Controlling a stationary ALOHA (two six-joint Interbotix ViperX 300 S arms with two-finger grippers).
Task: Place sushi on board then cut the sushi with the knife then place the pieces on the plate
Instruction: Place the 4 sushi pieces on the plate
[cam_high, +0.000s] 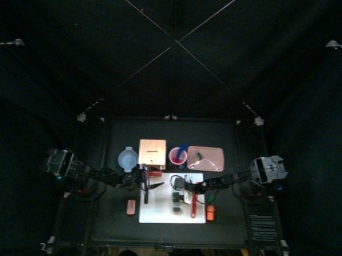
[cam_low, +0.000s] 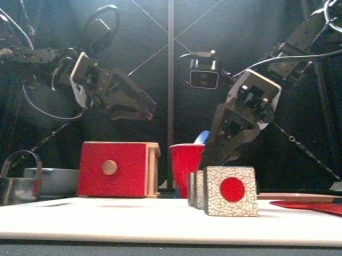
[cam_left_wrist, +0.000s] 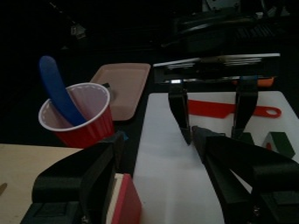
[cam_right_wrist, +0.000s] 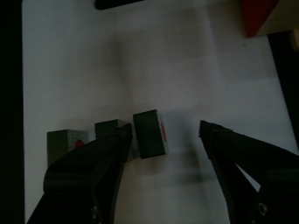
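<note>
Three dark green sushi pieces stand on the white board; in the front view they show white faces with a red centre. A red knife lies flat on the board beside them. My right gripper hovers open just above and short of the nearest piece, holding nothing. My left gripper hangs open over the board's left side, empty. Behind the board stands the red cup with the blue knife in it. The pink tray lies at the back right.
The wooden box with its red drawer front stands behind the board's left part. A blue-grey bowl is to its left. A small red thing lies left of the board.
</note>
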